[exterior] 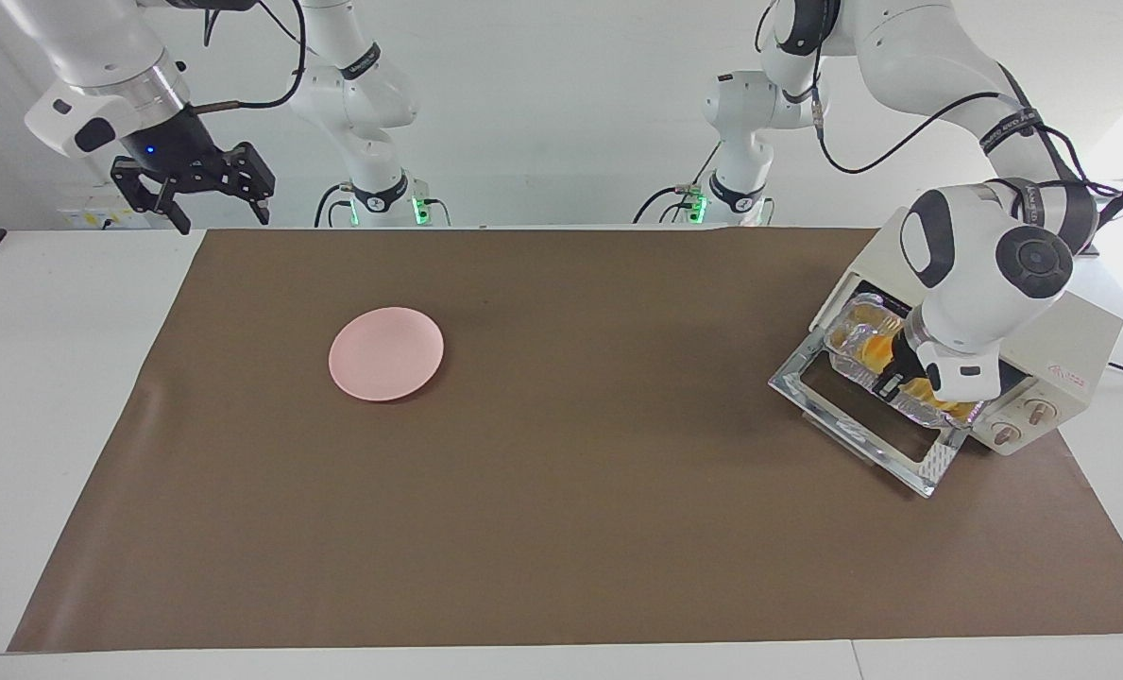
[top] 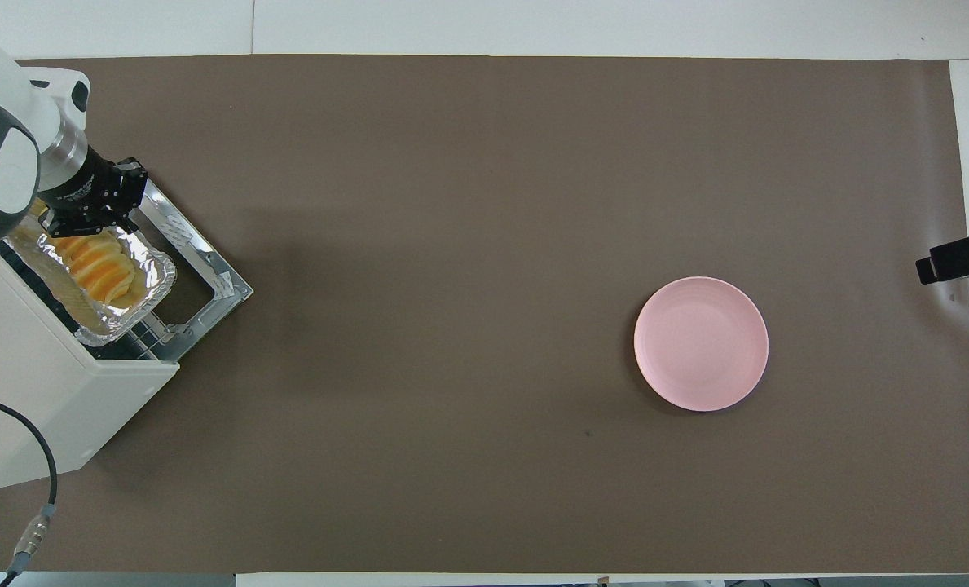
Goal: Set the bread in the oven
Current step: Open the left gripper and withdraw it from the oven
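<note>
The toaster oven (exterior: 1057, 364) sits at the left arm's end of the table, its glass door (exterior: 854, 416) dropped flat onto the brown mat (exterior: 561, 529). In the oven's mouth lies the foil tray (top: 154, 281), part in and part poking out over the door, and the bread (top: 97, 273), a ridged row of yellow-orange slices, lies in that tray. The left gripper (top: 93, 216) is down at the oven's opening, fingers clenched on the tray's rim right beside the bread. The pink plate (exterior: 386, 354) lies on the mat well away from the oven, toward the right arm's end, with nothing on it. The right gripper (exterior: 212, 198) waits up in the air, off the mat's edge, at the table's end away from the oven, fingers spread and holding nothing.
</note>
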Robot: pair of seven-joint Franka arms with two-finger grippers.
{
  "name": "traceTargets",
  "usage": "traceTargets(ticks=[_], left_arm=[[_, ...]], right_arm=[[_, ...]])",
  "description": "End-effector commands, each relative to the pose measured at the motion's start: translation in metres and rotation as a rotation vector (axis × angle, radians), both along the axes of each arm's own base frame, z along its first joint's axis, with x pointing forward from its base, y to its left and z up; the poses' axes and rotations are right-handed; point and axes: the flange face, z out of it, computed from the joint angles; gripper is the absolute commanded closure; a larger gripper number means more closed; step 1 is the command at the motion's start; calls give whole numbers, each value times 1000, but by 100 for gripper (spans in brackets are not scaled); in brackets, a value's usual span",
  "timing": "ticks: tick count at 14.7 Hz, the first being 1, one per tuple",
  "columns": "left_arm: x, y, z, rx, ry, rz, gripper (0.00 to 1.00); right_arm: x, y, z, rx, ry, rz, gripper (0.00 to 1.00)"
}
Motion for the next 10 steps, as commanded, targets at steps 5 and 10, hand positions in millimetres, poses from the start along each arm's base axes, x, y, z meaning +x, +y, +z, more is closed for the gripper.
traceTargets(ticks=[5,10], left_arm=[[-23,39,-9,12,38,22,100],[-34,46,-16,0,70,-27,100]], right_arm=[[-3,0,-2,-6,9,7,0],[-5,-2,-1,-6,10,7,0]])
